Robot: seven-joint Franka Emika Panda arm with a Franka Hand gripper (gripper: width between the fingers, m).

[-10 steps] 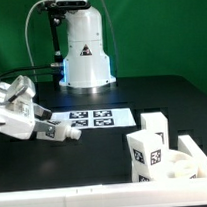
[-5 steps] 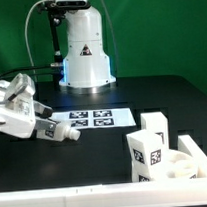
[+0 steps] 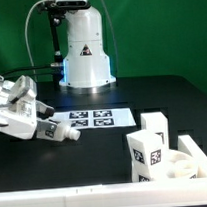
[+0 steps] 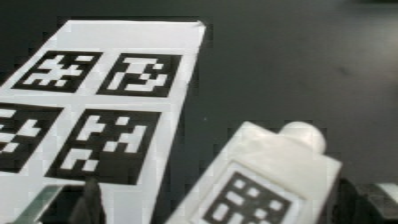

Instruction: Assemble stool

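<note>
Fingers (image 4: 80,205) apart, stool leg (image 4: 267,185) between them

Here's the loose leg (image 3: 62,135), white and chunky, lying flat at the exterior view's left, tag showing. Over at the right, the upright leg (image 3: 146,152) stands just beside the round seat (image 3: 176,169).

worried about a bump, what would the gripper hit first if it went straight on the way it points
Most likely the gripper meets the white stool leg lying just ahead of its open jaws, near the marker board; depth is hard to judge.
</note>
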